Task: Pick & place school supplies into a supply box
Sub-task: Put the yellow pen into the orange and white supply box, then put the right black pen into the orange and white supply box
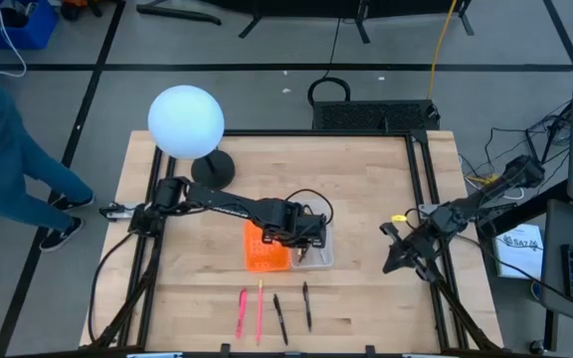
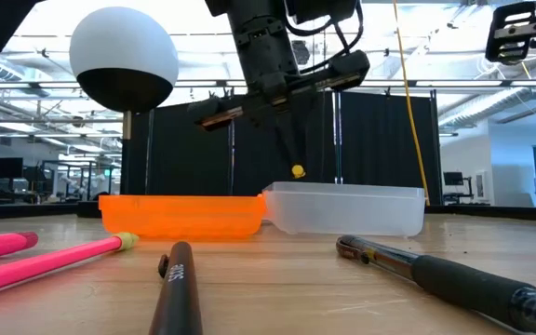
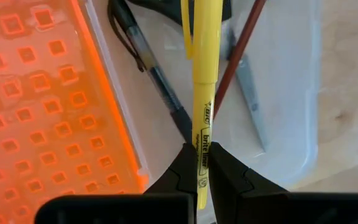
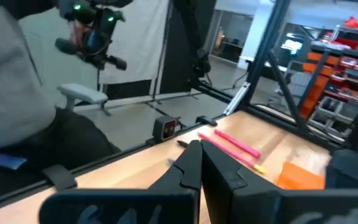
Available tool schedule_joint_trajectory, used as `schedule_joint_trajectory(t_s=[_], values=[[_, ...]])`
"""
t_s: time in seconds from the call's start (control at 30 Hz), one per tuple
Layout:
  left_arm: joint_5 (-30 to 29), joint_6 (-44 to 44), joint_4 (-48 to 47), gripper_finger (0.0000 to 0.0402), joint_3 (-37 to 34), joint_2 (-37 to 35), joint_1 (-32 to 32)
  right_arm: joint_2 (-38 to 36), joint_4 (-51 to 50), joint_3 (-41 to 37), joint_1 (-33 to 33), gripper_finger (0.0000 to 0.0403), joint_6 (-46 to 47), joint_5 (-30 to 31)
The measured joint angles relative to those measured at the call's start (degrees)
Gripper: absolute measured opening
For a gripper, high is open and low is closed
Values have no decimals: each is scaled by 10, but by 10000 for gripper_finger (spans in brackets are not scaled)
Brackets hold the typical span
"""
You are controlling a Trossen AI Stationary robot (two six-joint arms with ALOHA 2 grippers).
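Note:
The supply box lies open at the table's middle: an orange perforated half [image 1: 265,249] joined to a clear half [image 1: 316,255]. In the clear half lie a black pen [image 3: 148,68], a red-brown pencil [image 3: 241,50] and scissors [image 3: 252,99]. My left gripper [image 1: 302,237] hangs over the clear half, pointing steeply down, shut on a yellow highlighter [image 3: 205,56]. Two pink pens [image 1: 242,311] and two black pens [image 1: 307,305] lie flat near the table's front edge. My right gripper [image 1: 394,261] waits shut over the table's right side with nothing in it. My left gripper pinches the yellow highlighter's barrel near its printed end [image 3: 202,152] between its two fingers, coming from above and slanting down. The highlighter lies across the fingers' line, its lower end [image 2: 298,171] clear above the clear half [image 2: 347,207].
A white globe lamp [image 1: 186,121] on a black foot stands at the table's far left. A black frame rail [image 1: 428,199] runs along the right side. A person's legs [image 1: 13,159] show beyond the left edge. Bare wood lies right of the box.

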Motion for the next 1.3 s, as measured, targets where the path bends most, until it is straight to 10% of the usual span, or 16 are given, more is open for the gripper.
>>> schedule_joint_trajectory(t_s=[1.03,1.3], values=[[47,11,72,75,0,29,21,-9,-30,0,-17,0,24,-2],[21,250,142,75,35,-21,20,-9,-30,0,-16,0,24,-3]])
